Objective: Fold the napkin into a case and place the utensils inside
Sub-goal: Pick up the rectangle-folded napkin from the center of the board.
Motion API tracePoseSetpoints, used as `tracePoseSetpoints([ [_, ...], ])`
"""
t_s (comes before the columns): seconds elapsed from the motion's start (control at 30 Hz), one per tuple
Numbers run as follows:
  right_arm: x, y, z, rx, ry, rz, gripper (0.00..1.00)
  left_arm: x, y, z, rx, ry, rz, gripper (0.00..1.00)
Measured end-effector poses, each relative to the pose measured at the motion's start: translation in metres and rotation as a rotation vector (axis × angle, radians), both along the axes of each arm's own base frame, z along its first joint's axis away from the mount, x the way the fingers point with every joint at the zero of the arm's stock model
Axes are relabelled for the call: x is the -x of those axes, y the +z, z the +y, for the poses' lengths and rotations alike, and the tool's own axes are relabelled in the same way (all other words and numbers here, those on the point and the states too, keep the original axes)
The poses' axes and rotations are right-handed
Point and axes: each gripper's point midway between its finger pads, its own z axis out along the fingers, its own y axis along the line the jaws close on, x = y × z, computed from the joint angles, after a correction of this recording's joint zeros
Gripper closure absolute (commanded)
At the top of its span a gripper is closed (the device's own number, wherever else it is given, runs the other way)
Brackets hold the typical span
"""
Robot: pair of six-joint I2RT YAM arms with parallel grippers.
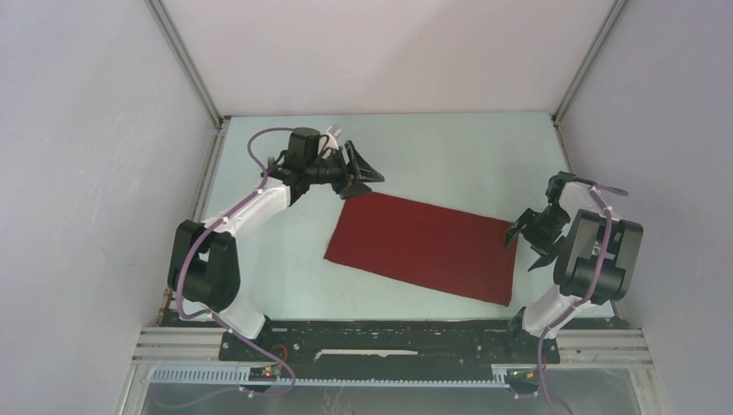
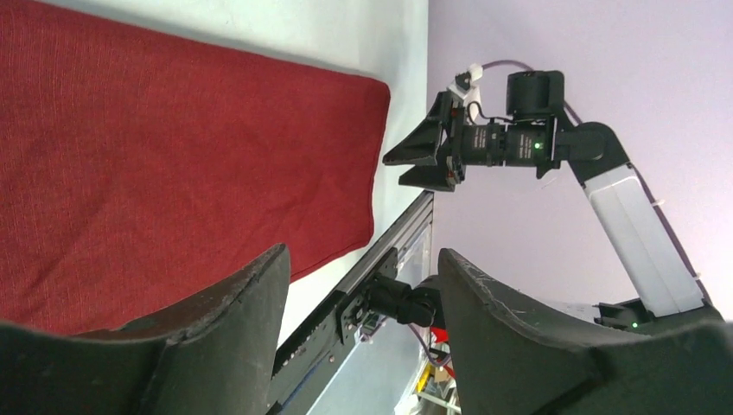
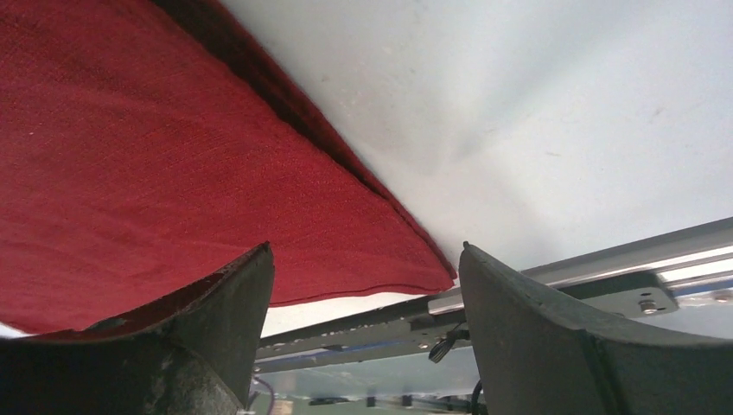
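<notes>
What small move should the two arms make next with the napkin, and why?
Probably keep the left gripper raised and close the right one on the napkin's right edge, to start a fold. It lies flat, not yet folded narrow. The left gripper is by the far left corner, the right gripper by the far right one, both with jaws open and empty.

The napkin (image 1: 423, 246) is matt woven cloth with a fine rough weave; the tabletop (image 1: 449, 156) is smooth, faintly glossy; the black fingers (image 3: 216, 328) look scuffed matt plastic
</notes>
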Motion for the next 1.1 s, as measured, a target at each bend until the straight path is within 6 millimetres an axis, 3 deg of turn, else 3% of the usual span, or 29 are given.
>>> tracePoseSetpoints([
  [0.13, -0.002, -0.004, 0.006, 0.019, 0.075, 0.02, 0.21, 0.007, -0.008, 0.001, -0.005, -0.027, 0.029, 0.32],
  [0.3, 0.0, -0.017, 0.014, 0.012, 0.126, 0.071, 0.2, 0.007, -0.007, 0.004, 0.012, -0.038, 0.034, 0.32],
  [0.57, 0.003, -0.031, 0.015, 0.03, 0.161, 0.103, 0.23, -0.006, -0.02, 0.034, 0.025, 0.026, 0.065, 0.32],
  [0.93, -0.003, -0.038, 0.023, -0.009, 0.167, 0.094, 0.41, -0.011, -0.015, 0.039, 0.043, 0.034, 0.047, 0.32],
  [1.1, -0.006, -0.038, 0.028, -0.027, 0.174, 0.086, 0.6, -0.015, -0.015, 0.044, 0.043, 0.049, 0.046, 0.32],
])
